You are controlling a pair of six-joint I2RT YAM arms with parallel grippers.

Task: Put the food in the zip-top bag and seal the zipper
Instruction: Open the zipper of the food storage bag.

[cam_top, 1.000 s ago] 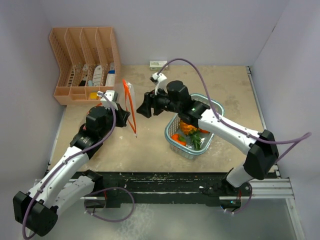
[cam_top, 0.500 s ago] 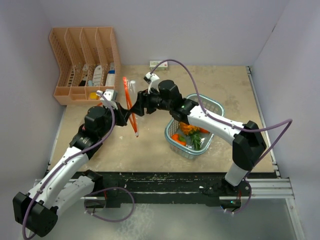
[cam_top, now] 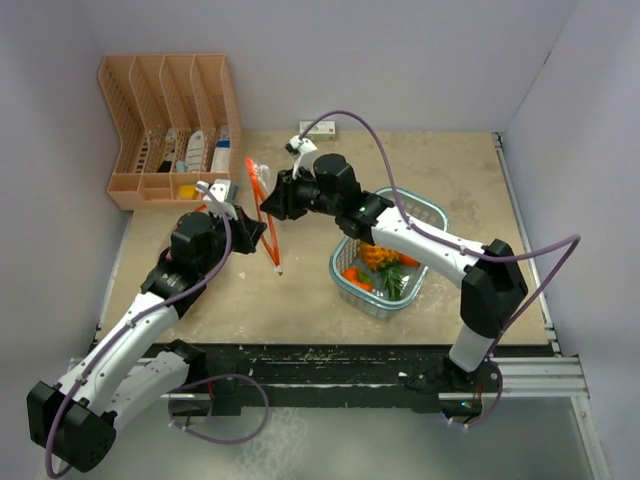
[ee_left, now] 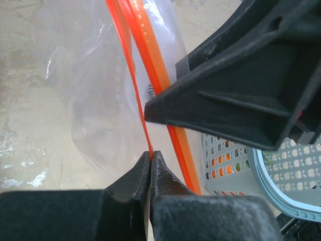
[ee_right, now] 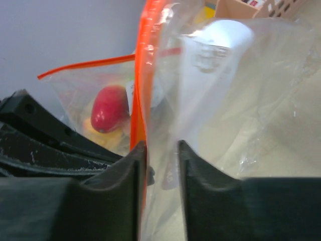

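Note:
The zip-top bag (cam_top: 258,185) stands upright on edge between my two grippers, its red-orange zipper (cam_top: 264,225) running along its top edge. My left gripper (cam_top: 250,235) is shut on one zipper strip (ee_left: 142,125), pinched at the tips (ee_left: 151,154). My right gripper (cam_top: 268,205) is open with its fingers astride the bag's mouth (ee_right: 162,145). The zipper (ee_right: 143,60) lies against its left finger and clear film (ee_right: 241,90) fills the gap. A pink and yellow peach (ee_right: 107,114) shows through the film. More food (cam_top: 378,262) lies in the teal basket (cam_top: 432,215).
A peach-coloured desk organizer (cam_top: 170,125) stands at the back left. A small white object (cam_top: 316,128) lies by the back wall. The basket (ee_left: 281,170) sits just right of the bag. The walls close in on three sides.
My right gripper has moved left from beside the basket to the bag, and its fingers now straddle the bag's mouth. The left gripper has kept its hold. The bag tilted slightly.

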